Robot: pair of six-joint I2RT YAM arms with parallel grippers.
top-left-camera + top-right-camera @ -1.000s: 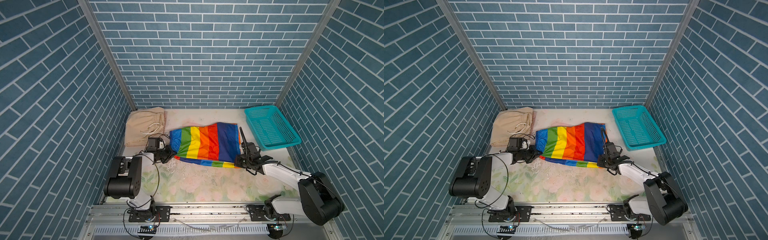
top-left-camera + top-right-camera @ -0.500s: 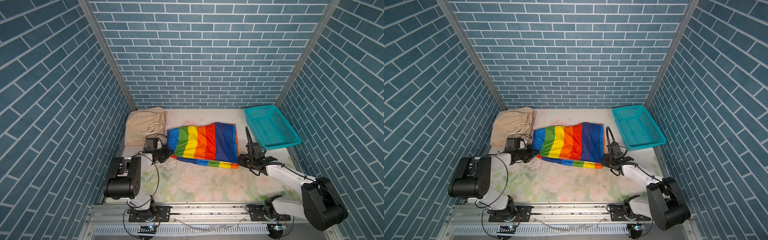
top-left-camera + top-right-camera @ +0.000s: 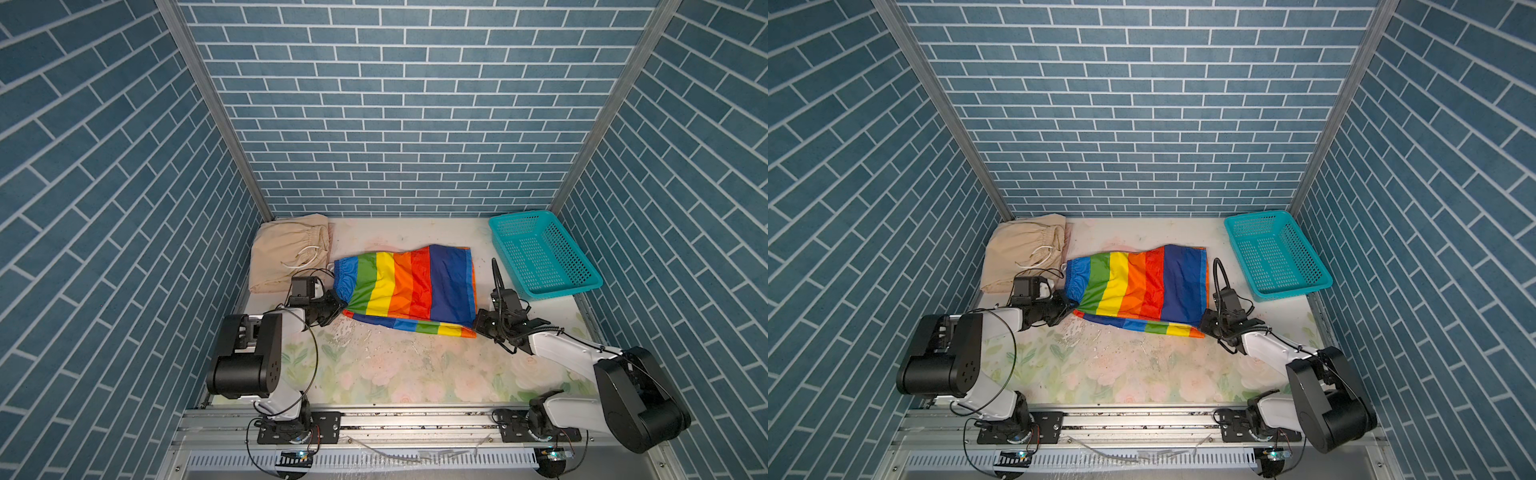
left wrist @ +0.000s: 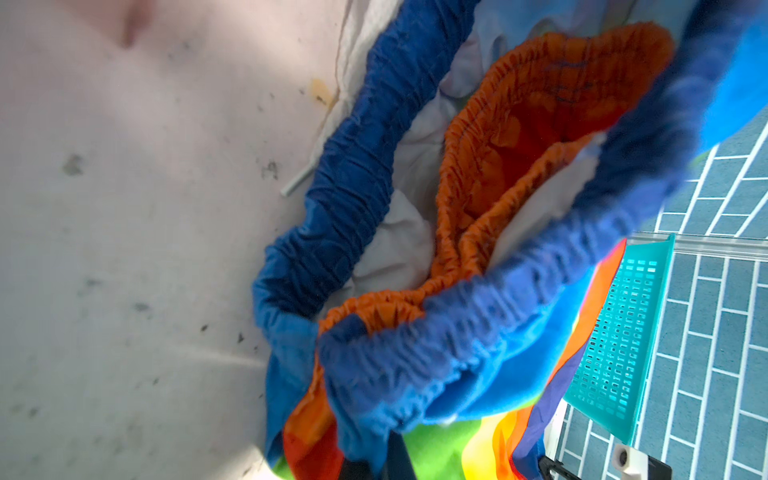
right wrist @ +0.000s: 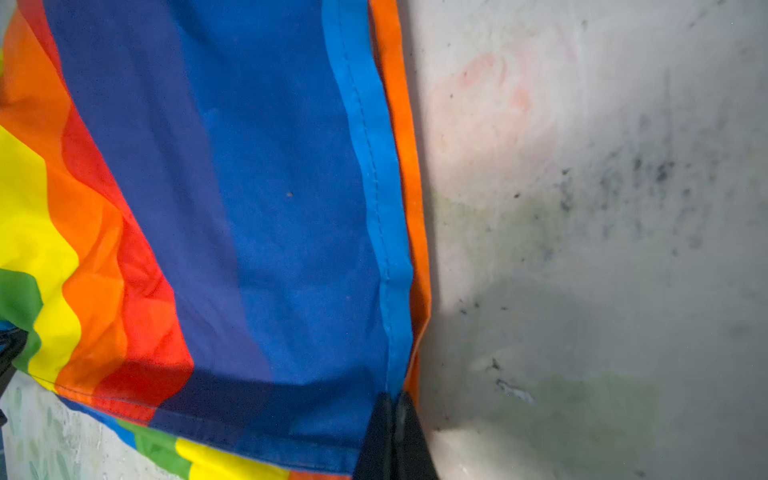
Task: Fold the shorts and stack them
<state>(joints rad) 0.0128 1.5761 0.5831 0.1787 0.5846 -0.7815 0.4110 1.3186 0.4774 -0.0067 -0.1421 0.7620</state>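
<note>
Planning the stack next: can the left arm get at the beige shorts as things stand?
Probably, once freed: the beige shorts lie uncovered just beyond the left gripper, with nothing between, but it is shut on the waistband of the rainbow shorts.

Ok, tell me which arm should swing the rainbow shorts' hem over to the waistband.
Right, probably: the right gripper is shut on the hem corner of the rainbow shorts, while the left gripper holds their waistband end.
</note>
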